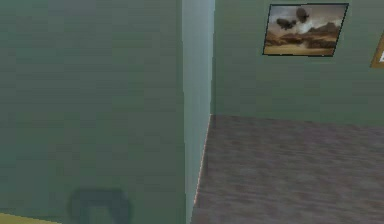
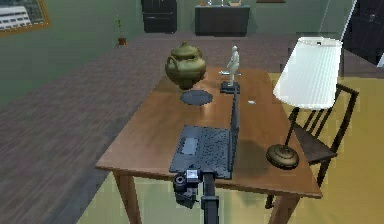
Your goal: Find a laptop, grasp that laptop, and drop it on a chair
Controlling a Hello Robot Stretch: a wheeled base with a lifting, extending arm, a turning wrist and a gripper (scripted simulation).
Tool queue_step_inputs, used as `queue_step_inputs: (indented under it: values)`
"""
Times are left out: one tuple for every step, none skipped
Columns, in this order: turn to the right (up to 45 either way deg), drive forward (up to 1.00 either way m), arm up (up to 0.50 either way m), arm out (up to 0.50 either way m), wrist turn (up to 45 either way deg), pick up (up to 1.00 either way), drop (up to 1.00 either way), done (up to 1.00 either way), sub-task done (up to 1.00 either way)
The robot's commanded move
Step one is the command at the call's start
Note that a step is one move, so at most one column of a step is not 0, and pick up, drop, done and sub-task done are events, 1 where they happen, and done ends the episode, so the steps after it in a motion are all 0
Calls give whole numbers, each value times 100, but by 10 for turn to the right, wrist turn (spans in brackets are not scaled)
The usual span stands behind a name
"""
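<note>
A dark grey laptop lies with its lid raised on the wooden table, near the table's front edge in the arm side view. The arm rises from the bottom edge, and the gripper sits at the table's front edge, just below the laptop. I cannot tell whether it holds anything. A dark wooden chair stands at the table's right side, partly hidden behind a lamp.
On the table stand a white-shaded lamp, a round olive vase, a dark plate and a small pale statue. Dark cabinets line the far wall. In the forward view a green wall corner stands close, with a picture beyond.
</note>
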Motion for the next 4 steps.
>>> queue_step_inputs:
  values:
    - [0, 0, 0, 0, 0, 100, 0, 0, 0]
    - [0, 0, 10, 0, 0, 0, 0, 0, 0]
    - [0, 0, 24, 0, 0, 0, 0, 0, 0]
    - [0, 0, 0, 0, -450, 0, 0, 0, 0]
